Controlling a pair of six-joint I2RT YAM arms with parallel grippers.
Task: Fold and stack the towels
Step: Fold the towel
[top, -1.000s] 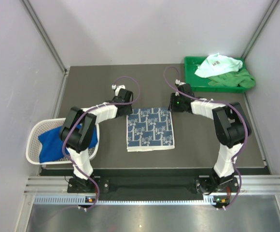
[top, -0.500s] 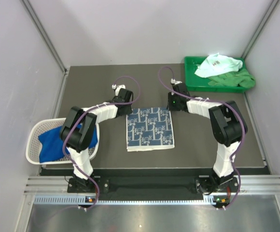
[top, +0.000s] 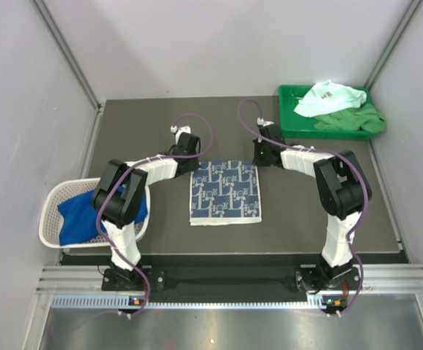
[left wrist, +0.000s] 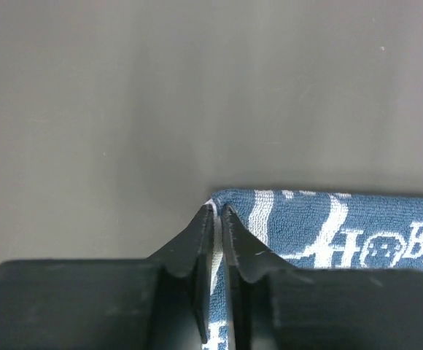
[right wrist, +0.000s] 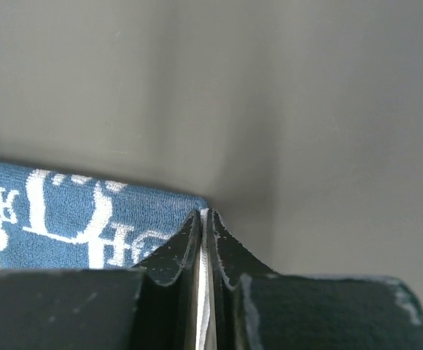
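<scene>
Two corners are in hand. The left gripper (left wrist: 217,213) is pinching the far left corner of the printed towel (top: 224,192), and the right gripper (right wrist: 203,216) is pinching its far right corner. In each wrist view the jaws stand pressed almost together, with only the pale hem of the cloth showing as a thin line between them. I read both as real grips on cloth, not closures on the bare table (top: 306,211).

The printed towel lies flat, already folded into a small rectangle, in the middle of the table, between my two arms, navy print up. A blue towel (top: 76,219) sits bunched in the white basket (top: 49,208) at the near left. A mint towel (top: 328,98) lies partly over a green towel (top: 357,120) in the green tray (top: 292,120) at the far right.

I judge the cloth to be light, soft and limp, with no stiffness of its own, so it will likely sag between the two pinch points if raised. The two far corners are the right place to hold it, since that lets me keep the far edge straight. My worry is that both bites look shallow, right at the hem. A quick pull, or the arms drifting apart, could strip a corner out. The next move calls for dragging the towel flat along the table, slightly toward the far side and left, then letting go.
</scene>
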